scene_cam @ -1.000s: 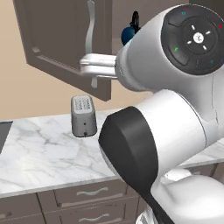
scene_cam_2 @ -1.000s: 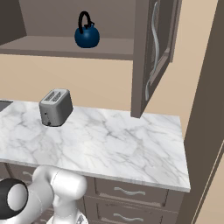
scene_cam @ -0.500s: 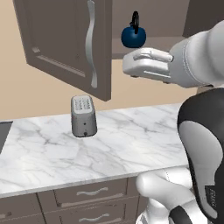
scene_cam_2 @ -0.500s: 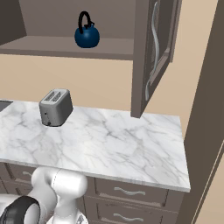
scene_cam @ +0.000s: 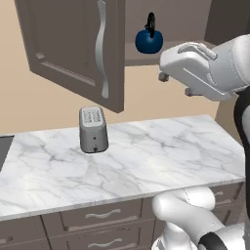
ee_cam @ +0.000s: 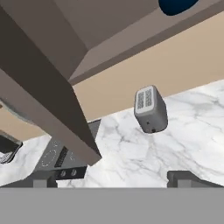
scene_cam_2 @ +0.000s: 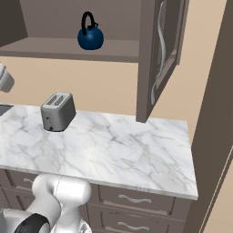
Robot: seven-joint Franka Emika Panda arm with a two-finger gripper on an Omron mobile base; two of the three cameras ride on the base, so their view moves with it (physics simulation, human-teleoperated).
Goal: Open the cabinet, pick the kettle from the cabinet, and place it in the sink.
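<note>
The cabinet (scene_cam: 73, 49) stands open, both doors swung out, and its right door (scene_cam_2: 159, 54) shows its long curved silver handle. On its shelf sits the small dark-blue kettle (scene_cam: 148, 40) (scene_cam_2: 90, 36) with its black arched handle upright. My gripper (scene_cam: 176, 84) hangs open and empty in front of the shelf, just right of and below the kettle, not touching it. In the hand view the fingertips (ee_cam: 43, 179) stand wide apart, the open door (ee_cam: 39, 87) crosses the left side, and the kettle's underside (ee_cam: 177, 5) peeks in at the top. The sink is out of view.
A grey toaster (scene_cam: 93, 129) (scene_cam_2: 58, 110) (ee_cam: 151, 109) stands on the white marble counter (scene_cam: 156, 156) below the cabinet. A dark cooktop with knobs (ee_cam: 65, 159) lies to its left. Drawers with short handles (scene_cam: 102, 215) run under the counter. A tall brown panel (scene_cam_2: 214, 113) bounds the right.
My arm has swung away from the left base camera, uncovering the kettle and counter. The hand now sits to the kettle's lower right. The gripper stays open.
</note>
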